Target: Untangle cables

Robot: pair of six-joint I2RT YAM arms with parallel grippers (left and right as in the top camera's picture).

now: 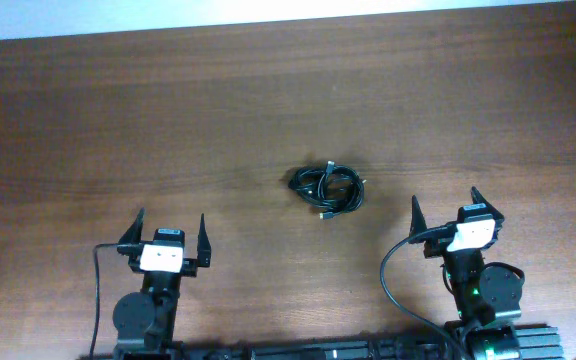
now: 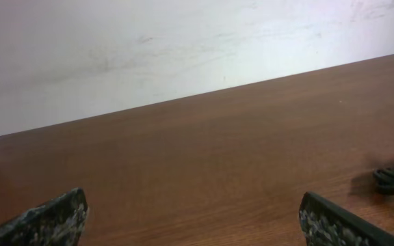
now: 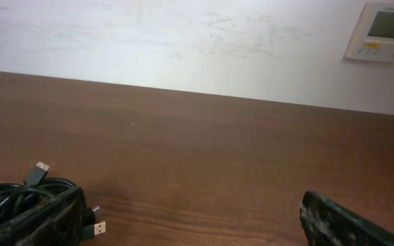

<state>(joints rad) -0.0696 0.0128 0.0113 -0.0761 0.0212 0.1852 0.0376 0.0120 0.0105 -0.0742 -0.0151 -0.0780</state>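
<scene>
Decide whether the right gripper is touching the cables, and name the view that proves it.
Apart. The overhead view shows a stretch of bare table between the right gripper and the cables.

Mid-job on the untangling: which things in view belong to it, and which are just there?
Job:
- cables, bunched in a knot
- left gripper, open
- right gripper, open

Just there:
- wooden table
- thermostat
- white wall
</scene>
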